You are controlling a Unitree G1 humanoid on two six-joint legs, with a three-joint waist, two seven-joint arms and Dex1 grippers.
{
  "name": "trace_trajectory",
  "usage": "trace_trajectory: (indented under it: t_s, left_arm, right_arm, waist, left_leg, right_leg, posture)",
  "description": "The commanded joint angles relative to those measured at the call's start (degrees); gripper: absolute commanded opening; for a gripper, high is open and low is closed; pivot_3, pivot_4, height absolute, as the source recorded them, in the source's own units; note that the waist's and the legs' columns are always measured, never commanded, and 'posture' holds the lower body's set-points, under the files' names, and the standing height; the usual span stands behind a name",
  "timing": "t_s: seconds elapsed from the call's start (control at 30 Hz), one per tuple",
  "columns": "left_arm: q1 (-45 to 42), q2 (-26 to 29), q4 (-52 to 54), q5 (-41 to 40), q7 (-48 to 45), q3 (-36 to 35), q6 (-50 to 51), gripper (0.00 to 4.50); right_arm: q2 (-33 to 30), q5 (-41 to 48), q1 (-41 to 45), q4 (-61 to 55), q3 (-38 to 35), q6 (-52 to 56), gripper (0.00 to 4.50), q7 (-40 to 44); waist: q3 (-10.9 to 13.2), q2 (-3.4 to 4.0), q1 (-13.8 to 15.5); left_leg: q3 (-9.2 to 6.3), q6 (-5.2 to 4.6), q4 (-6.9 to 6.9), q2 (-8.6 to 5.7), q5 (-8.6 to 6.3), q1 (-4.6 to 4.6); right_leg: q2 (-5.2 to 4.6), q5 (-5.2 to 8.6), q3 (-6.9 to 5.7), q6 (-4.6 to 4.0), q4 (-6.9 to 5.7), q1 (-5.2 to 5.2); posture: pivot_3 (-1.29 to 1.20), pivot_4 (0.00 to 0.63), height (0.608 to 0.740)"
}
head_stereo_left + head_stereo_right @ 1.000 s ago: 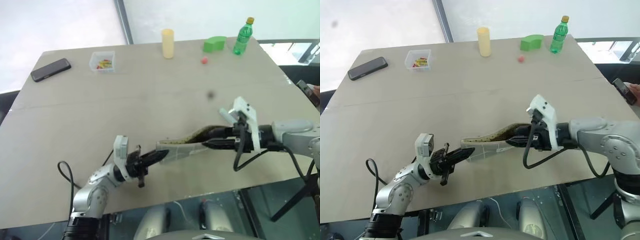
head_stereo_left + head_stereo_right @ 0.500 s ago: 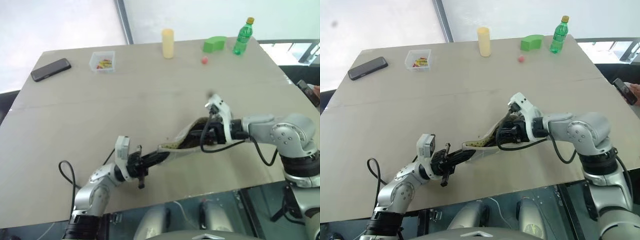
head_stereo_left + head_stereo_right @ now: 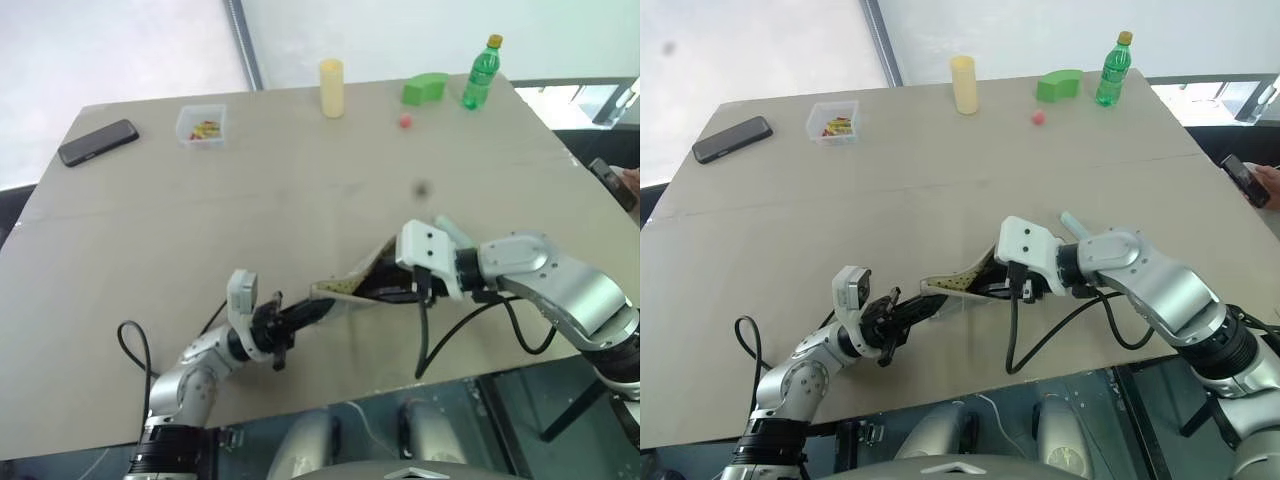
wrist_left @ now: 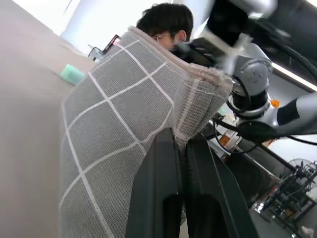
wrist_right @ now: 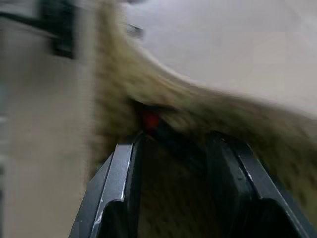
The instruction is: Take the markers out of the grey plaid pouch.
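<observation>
1. Your grey plaid pouch (image 3: 352,289) lies near the table's (image 3: 200,230) front edge, between the two arms, one end lifted and its mouth gaping toward the right arm.
2. In the right wrist view you can see a red marker (image 5: 149,120) with a dark end inside the pouch's speckled lining.
3. A pale teal marker (image 3: 452,231) lies on the tabletop just behind the right wrist, outside the pouch.
4. Your left gripper (image 4: 181,148) is pinched tight on the pouch's edge; the plaid fabric bunches between its black fingers.
5. Your right gripper (image 5: 173,144) is inside the pouch mouth, fingers parted about halfway, the red marker just beyond their tips; you cannot tell whether they touch it.
6. Along the far edge stand a black phone (image 3: 98,141), a clear box (image 3: 201,124), a yellow cylinder (image 3: 331,87), a small red ball (image 3: 406,121), a green block (image 3: 426,88) and a green bottle (image 3: 479,74).
</observation>
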State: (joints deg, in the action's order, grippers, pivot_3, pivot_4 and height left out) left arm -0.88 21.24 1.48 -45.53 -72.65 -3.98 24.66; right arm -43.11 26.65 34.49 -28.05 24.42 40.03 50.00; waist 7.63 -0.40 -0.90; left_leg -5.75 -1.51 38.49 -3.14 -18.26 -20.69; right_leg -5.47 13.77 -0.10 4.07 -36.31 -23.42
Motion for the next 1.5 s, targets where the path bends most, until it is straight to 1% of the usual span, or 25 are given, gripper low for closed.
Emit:
trace_trajectory:
  t_s: [0.03, 0.07, 0.17, 0.3, 0.43, 0.5, 0.67, 0.8, 0.87, 0.97, 1.07, 1.17, 1.23, 1.27, 1.33, 1.4, 1.43, 1.5]
  left_arm:
    - [0.49, -0.07, -1.08, -1.85, -0.26, -0.27, 2.65, 0.00]
    - [0.61, -0.08, -0.82, -2.36, -0.17, -0.38, 3.50, 0.00]
    - [0.57, -0.74, -0.29, -4.31, 0.96, -1.36, 5.60, 0.00]
    - [-0.25, -1.64, -0.54, -5.40, 2.19, -2.48, 7.01, 0.00]
    - [-1.64, -2.39, -2.00, -7.26, 3.19, -4.48, 9.21, 0.00]
    - [-1.99, -2.51, -2.49, -7.33, 3.45, -4.99, 9.79, 0.00]
    - [-2.78, -3.47, -3.82, -9.49, 5.62, -7.19, 12.63, 0.00]
    - [-3.17, -3.12, -4.70, -9.58, 5.75, -8.09, 13.82, 0.00]
    - [-3.46, -3.06, -3.94, -10.34, 5.63, -8.03, 14.81, 0.00]
    - [-3.93, -3.33, -1.73, -13.05, 6.18, -7.79, 18.30, 0.00]
    - [-4.06, -3.10, 1.67, -15.82, 6.64, -6.65, 22.88, 0.00]
    - [-5.26, -3.38, 3.08, -18.50, 8.41, -6.52, 26.39, 0.00]
    - [-6.22, -3.59, 2.76, -18.47, 9.19, -6.43, 26.61, 0.00]
    - [-6.44, -3.47, 2.40, -17.75, 9.10, -6.13, 26.25, 0.00]
    - [-6.52, -3.04, -0.60, -8.46, 7.73, -3.12, 17.41, 0.00]
    - [-6.52, -2.83, -3.24, -0.85, 6.56, -0.69, 8.97, 0.00]
    - [-6.59, -2.84, -4.30, 1.21, 6.34, -0.07, 6.60, 0.00]
    - [-6.74, -2.98, -5.46, 1.96, 5.94, 0.14, 5.63, 0.00]
  right_arm:
    - [2.43, -9.25, 1.70, 1.52, 1.22, -14.10, 2.02, 1.23]
    - [2.43, -12.83, 2.17, 2.54, 2.35, -17.50, 2.02, 1.48]
    - [1.45, -20.27, 2.82, 4.81, 4.88, -22.87, 2.02, 2.92]
    - [-1.88, -23.24, 1.42, 4.50, 6.78, -23.43, 2.02, 9.31]
    - [-1.81, -26.25, 1.29, 6.44, 7.19, -23.16, 2.02, 11.26]
    - [-0.41, -28.77, 2.37, 8.87, 8.21, -23.43, 2.02, 11.51]
    - [5.67, -37.13, 6.59, 15.48, 11.21, -18.36, 2.02, 8.89]
    - [8.31, -40.12, 7.59, 16.49, 11.63, -13.56, 2.02, 9.25]
    - [6.49, -40.29, 7.03, 13.81, 11.07, -10.59, 2.02, 12.15]
    - [0.37, -39.13, 6.51, 7.43, 9.18, -4.02, 2.02, 18.31]
    - [-6.06, -35.30, 7.17, -1.29, 4.98, 7.94, 2.02, 23.11]
    - [-10.12, -31.36, 9.01, -7.06, 1.03, 13.23, 2.02, 25.46]
    - [-11.83, -29.68, 10.02, -9.18, -0.23, 14.91, 2.02, 25.63]
    - [-12.19, -28.60, 10.41, -9.83, -0.48, 15.69, 2.02, 25.66]
    - [-10.56, -28.42, 10.58, -8.90, 1.05, 15.97, 2.02, 23.39]
    - [-8.73, -29.23, 9.79, -7.33, 3.24, 15.42, 2.02, 20.67]
    - [-7.65, -29.82, 9.15, -6.29, 4.52, 15.09, 2.02, 19.19]
    - [-5.88, -30.99, 8.34, -4.35, 6.73, 14.04, 2.02, 16.78]
  waist:
    - [-0.01, -0.01, 0.01]
    - [-0.01, 0.00, 0.04]
    - [-0.01, 0.00, 0.04]
    - [-0.02, 0.01, 0.18]
    - [-0.02, 0.02, 0.16]
    - [-0.02, 0.02, 0.17]
    - [-0.07, 0.09, 0.10]
    - [-0.10, 0.12, 0.22]
    - [-0.10, 0.14, 0.24]
    - [-0.10, 0.14, 0.35]
    - [-0.09, 0.13, 0.36]
    - [-0.06, 0.09, 0.30]
    - [-0.05, 0.09, 0.23]
    - [-0.05, 0.09, 0.20]
    - [-0.06, 0.08, 0.10]
    - [-0.06, 0.07, 0.13]
    - [-0.06, 0.05, 0.17]
    - [-0.09, 0.08, 0.28]
  left_leg:
    - [0.00, 0.01, 0.02, 0.01, 0.00, 0.02]
    - [0.02, 0.01, 0.07, 0.00, 0.00, 0.03]
    - [0.02, 0.01, 0.08, -0.03, 0.00, 0.04]
    - [0.00, 0.01, 0.02, -0.06, 0.00, 0.01]
    - [-0.01, 0.01, 0.01, -0.06, 0.00, -0.01]
    - [-0.03, 0.01, 0.04, -0.06, 0.00, 0.02]
    - [-0.01, 0.03, 0.05, -0.05, 0.02, 0.12]
    - [-0.04, 0.04, 0.06, -0.07, 0.02, 0.10]
    - [-0.05, 0.04, 0.06, -0.09, 0.02, 0.09]
    - [-0.09, 0.04, 0.06, -0.13, 0.02, 0.04]
    - [-0.17, 0.02, 0.05, -0.21, 0.01, -0.07]
    - [-0.44, 0.01, 0.03, -0.29, 0.00, -0.19]
    - [-0.49, 0.01, 0.01, -0.30, 0.00, -0.19]
    - [-0.49, 0.01, 0.01, -0.29, 0.01, -0.17]
    - [-0.48, 0.02, 0.01, -0.29, 0.01, -0.13]
    - [-0.47, 0.02, -0.01, -0.29, 0.01, -0.08]
    - [-0.45, 0.02, -0.01, -0.30, 0.01, -0.08]
    - [-0.44, 0.03, -0.02, -0.31, 0.01, -0.08]
  right_leg:
    - [0.00, 0.00, 0.00, 0.00, -0.04, 0.00]
    - [-0.01, 0.00, 0.04, 0.00, -0.10, 0.00]
    - [-0.03, 0.00, 0.05, 0.00, -0.09, -0.03]
    - [-0.05, 0.00, 0.05, -0.01, 0.01, -0.06]
    - [-0.07, 0.00, 0.05, -0.01, 0.04, -0.05]
    - [-0.07, 0.00, 0.05, -0.01, 0.02, -0.02]
    - [-0.05, 0.00, 0.08, -0.01, -0.10, 0.00]
    - [-0.07, 0.00, 0.07, -0.02, -0.11, -0.02]
    - [-0.09, 0.00, 0.06, -0.02, -0.08, -0.01]
    - [-0.13, 0.00, 0.03, -0.02, -0.06, -0.02]
    - [-0.20, 0.00, -0.02, -0.02, 0.06, -0.03]
    - [-0.22, 0.00, -0.05, -0.02, 0.14, -0.04]
    - [-0.22, 0.00, -0.06, -0.01, 0.15, -0.05]
    - [-0.22, 0.00, -0.06, -0.01, 0.13, -0.05]
    - [-0.20, 0.00, -0.05, -0.01, 0.12, -0.04]
    - [-0.20, 0.00, -0.05, -0.01, 0.12, -0.01]
    - [-0.20, 0.00, -0.04, -0.01, 0.12, -0.02]
    - [-0.24, 0.00, -0.04, -0.02, 0.14, -0.02]
  posture:
    - [0.00, 0.150, 0.740]
    - [0.00, 0.150, 0.740]
    - [0.00, 0.150, 0.740]
    - [0.00, 0.150, 0.740]
    - [0.00, 0.150, 0.740]
    - [0.00, 0.150, 0.740]
    - [0.00, 0.150, 0.740]
    - [0.00, 0.150, 0.740]
    - [0.00, 0.150, 0.740]
    - [0.00, 0.150, 0.740]
    - [0.00, 0.150, 0.740]
    - [0.00, 0.150, 0.740]
    - [0.00, 0.150, 0.740]
    - [0.00, 0.150, 0.740]
    - [0.00, 0.150, 0.740]
    - [0.00, 0.150, 0.740]
    - [0.00, 0.150, 0.740]
    - [0.00, 0.150, 0.740]
